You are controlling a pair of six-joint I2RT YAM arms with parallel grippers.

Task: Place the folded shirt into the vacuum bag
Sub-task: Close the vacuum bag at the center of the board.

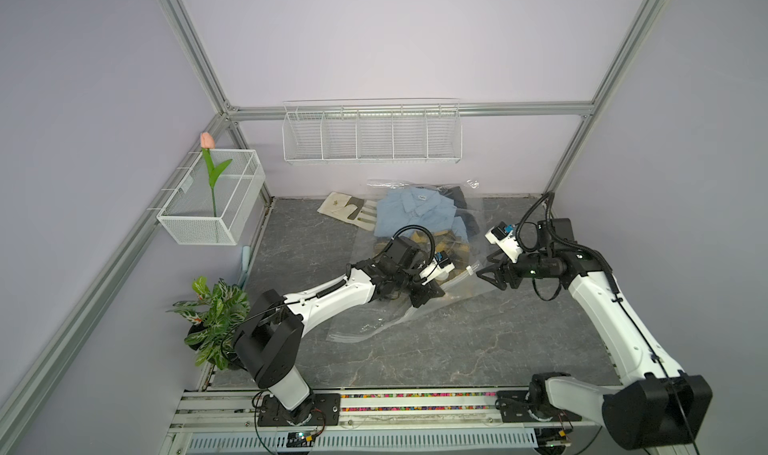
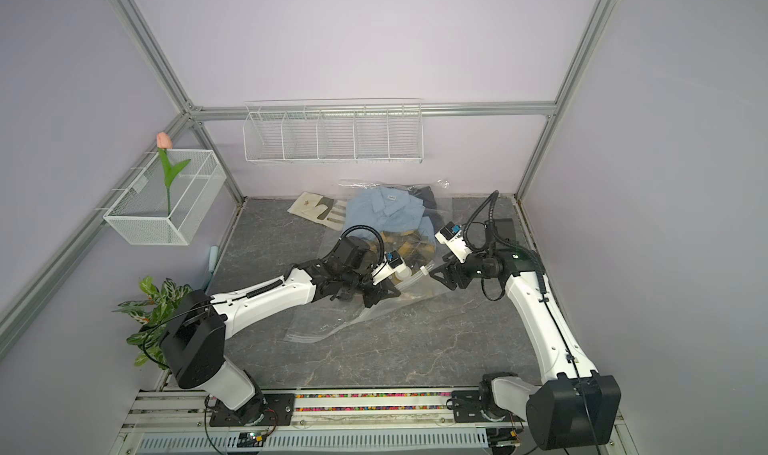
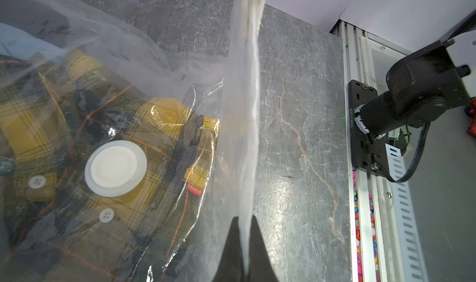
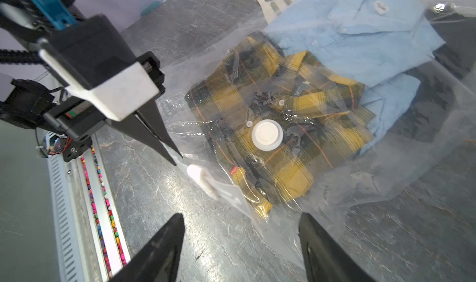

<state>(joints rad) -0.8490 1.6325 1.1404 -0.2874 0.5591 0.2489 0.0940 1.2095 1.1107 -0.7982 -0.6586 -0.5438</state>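
The clear vacuum bag lies crumpled on the grey marble table. A folded yellow plaid shirt sits inside it, under the round white valve. My left gripper is shut on the bag's zip-seal edge, holding it up near the white slider clip. My right gripper hangs open just right of the clip, over the bag's corner, with nothing between its fingers.
A light-blue shirt and a dark garment lie under plastic behind the plaid shirt. A cream cloth lies at the back left. White wire baskets hang on the walls. A potted plant stands at the left.
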